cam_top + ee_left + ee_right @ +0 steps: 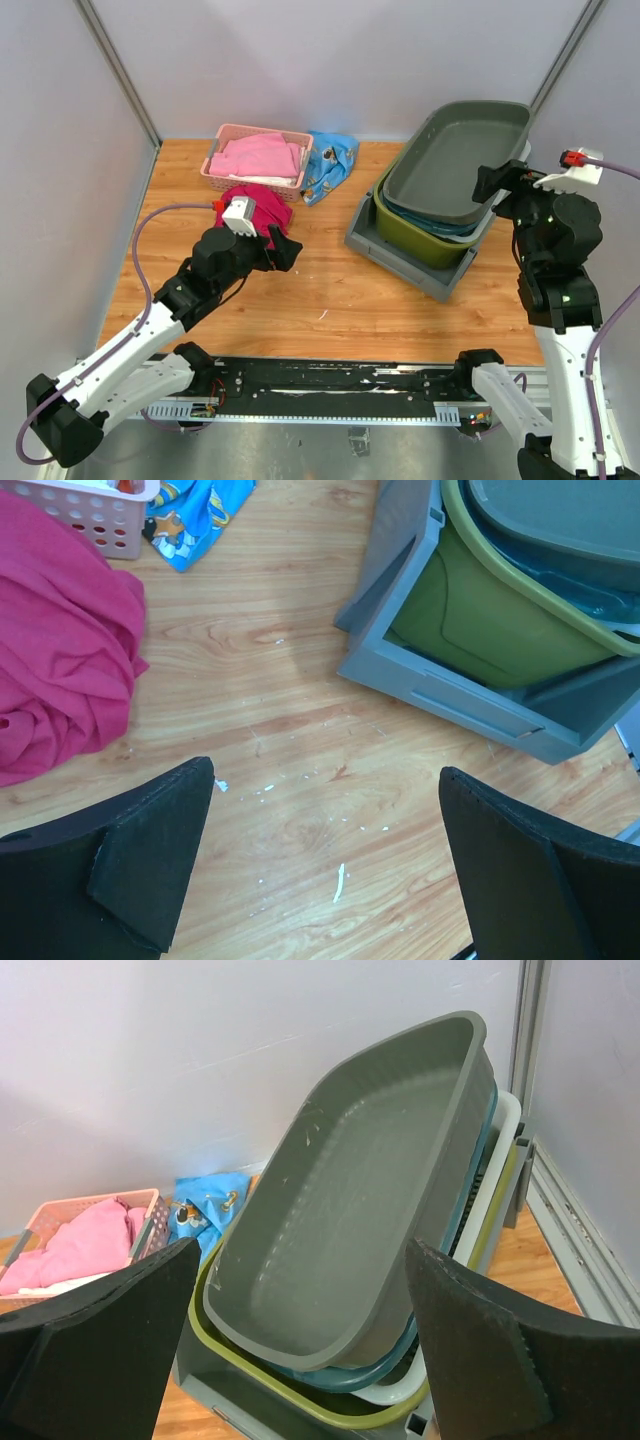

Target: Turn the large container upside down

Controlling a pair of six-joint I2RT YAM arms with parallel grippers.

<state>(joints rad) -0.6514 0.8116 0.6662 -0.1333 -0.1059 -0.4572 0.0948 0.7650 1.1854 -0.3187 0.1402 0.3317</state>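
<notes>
Lt grey crate [400, 264] sits upright on worktop [320, 300], right side, w/ olive-green bin [425, 240] nested inside and dk grey tub [455, 160] tilted on top. L jaws wide open above the wood, holding nothing. R jaws wide open, empty, facing the tub.

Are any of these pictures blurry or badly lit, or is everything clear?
Top external view: even light, sharp, only soft shadows beside the large container. Left wrist view: table crisp, left gripper dark. Right wrist view: grey tub sharp, faint sheen.
</notes>
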